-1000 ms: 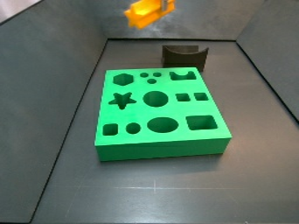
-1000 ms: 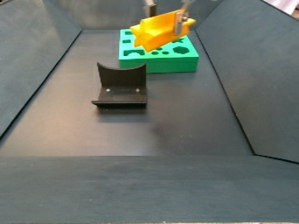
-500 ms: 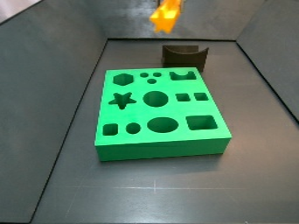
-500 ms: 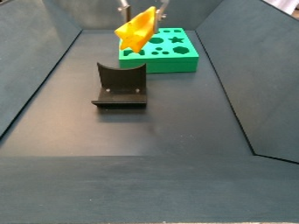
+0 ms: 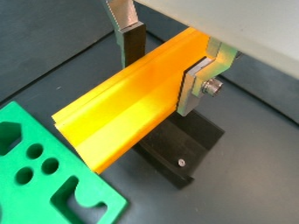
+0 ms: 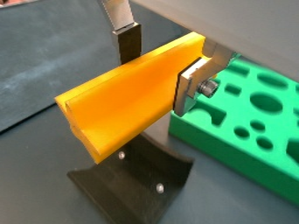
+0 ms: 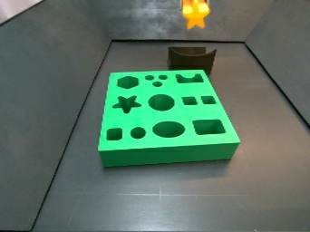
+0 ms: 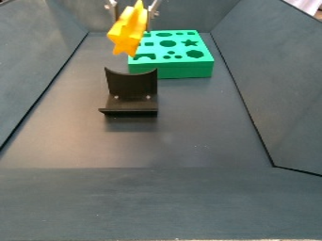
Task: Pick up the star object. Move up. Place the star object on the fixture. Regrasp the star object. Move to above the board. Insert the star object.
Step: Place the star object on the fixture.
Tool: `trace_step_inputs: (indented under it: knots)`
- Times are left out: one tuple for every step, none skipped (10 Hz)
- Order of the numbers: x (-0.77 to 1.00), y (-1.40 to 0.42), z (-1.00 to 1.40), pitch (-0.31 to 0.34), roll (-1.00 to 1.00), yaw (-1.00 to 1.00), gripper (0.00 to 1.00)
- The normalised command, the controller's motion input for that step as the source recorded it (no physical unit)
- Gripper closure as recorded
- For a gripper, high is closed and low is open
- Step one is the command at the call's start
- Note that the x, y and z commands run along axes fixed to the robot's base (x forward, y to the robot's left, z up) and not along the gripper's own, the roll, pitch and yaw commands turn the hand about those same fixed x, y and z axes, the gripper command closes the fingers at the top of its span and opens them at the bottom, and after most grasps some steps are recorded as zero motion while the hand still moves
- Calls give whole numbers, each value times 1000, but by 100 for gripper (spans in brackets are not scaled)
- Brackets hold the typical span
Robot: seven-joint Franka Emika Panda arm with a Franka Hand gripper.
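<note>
Fingers point(image 5: 167, 59) clamp the star object point(image 5: 135, 98) above the fixture point(image 5: 184, 149).

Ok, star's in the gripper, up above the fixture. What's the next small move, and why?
Probably lower straight down. The gripper holds the star object in the air, and both wrist views show the fixture right beneath it, its curved recess unoccupied.

I'm seeing the gripper point(image 5: 167, 54) hanging high, clamping the star object point(image 5: 131, 100) in open air above the fixture point(image 8: 128, 92). Nothing is blocking the drop onto it. The board point(image 7: 162, 117) is sitting just beside the fixture; bare floor is lying around both.
</note>
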Motion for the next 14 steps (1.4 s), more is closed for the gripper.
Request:
trace_step_inputs:
  knots:
    - [176,112,69,113,-1000,71,100]
    - [73,73,30,134,-1000,54,100]
    - [34,61,30,137,-1000,38,100]
    - [37,49,11,145,-1000,9,100]
    - [53,46,-1,155,-1000,-7,100]
    - [77,47,-8,188,-1000,-47,100]
    - [84,49,-11,186,-851,-90,100]
    - [82,46,-15,156,-683,-113,100]
    - [78,46,-12,133,-569,-124,100]
    - [68,44,-11,93,-340,-132,100]
    - [61,26,1,63,-235,-131,100]
    - [123,133,-1000,159,-1000,-68,100]
    - [126,137,-1000,149,-1000,-69,100]
    - [143,140,-1000,175,-986,-113,100]
